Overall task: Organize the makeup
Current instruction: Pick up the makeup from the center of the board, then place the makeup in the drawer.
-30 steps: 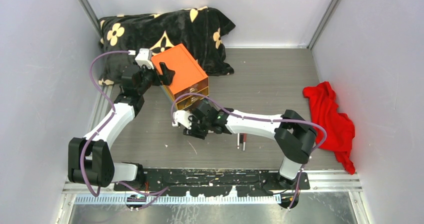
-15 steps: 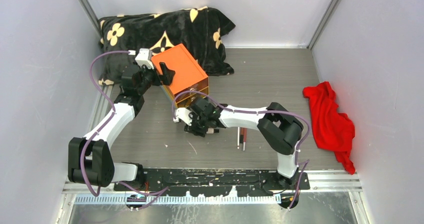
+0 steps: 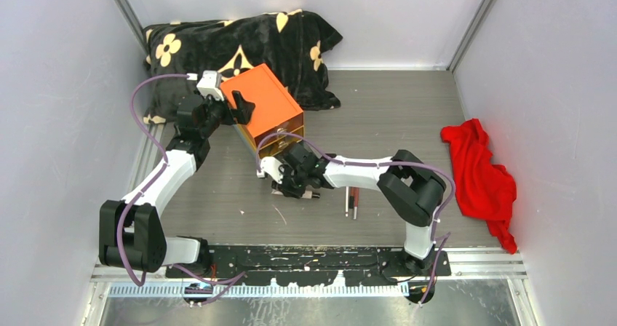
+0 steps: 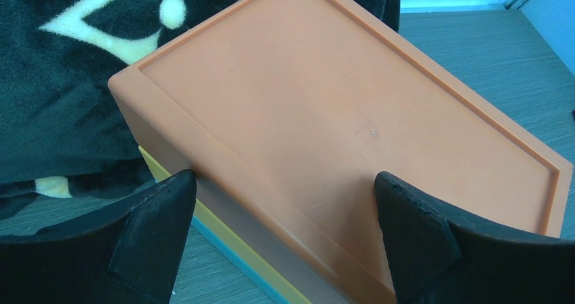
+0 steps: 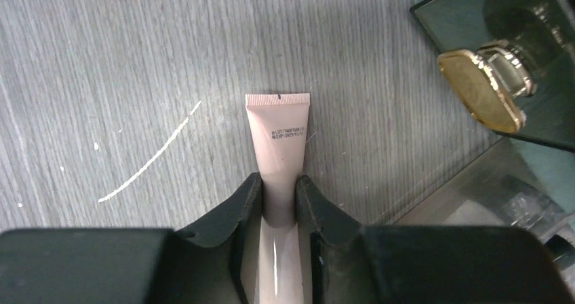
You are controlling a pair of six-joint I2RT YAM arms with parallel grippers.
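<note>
Right hand [image 5: 278, 185] closed on the pinkish tube [image 5: 278, 131], its two dark fingers [image 5: 247, 202] pinching the tube across its width. The crimped flat end points away from the wrist, and small printed code shows on the upper face. We cannot tell from the wrist view whether the tube rests on the grey worktop [image 5: 102, 80] or hangs just above it.

We judge the tube to be light, soft-walled and glossy. It could bulge or slide under a hard squeeze, so a moderate grip on the fuller body, as here, looks safer than one on the thin crimp. The cap end sticks out past the hand in the overhead view.

Just beside the tube, to the upper right in the wrist view, is a clear drawer front [image 5: 542, 60] with a gold-coloured fitting [image 5: 485, 87] showing. It belongs to the orange box [image 4: 325, 114]. In the overhead view, thin red and white pencils [image 3: 351, 201] lie on the worktop near the right arm.

Left hand [image 4: 285, 202] is spread wide open, with one finger at each side of the box's near edge. Whether it touches the box is unclear. A black flower-print blanket [image 3: 240, 42] lies behind the box, and a red cloth [image 3: 480, 169] sits well apart at the right wall.
</note>
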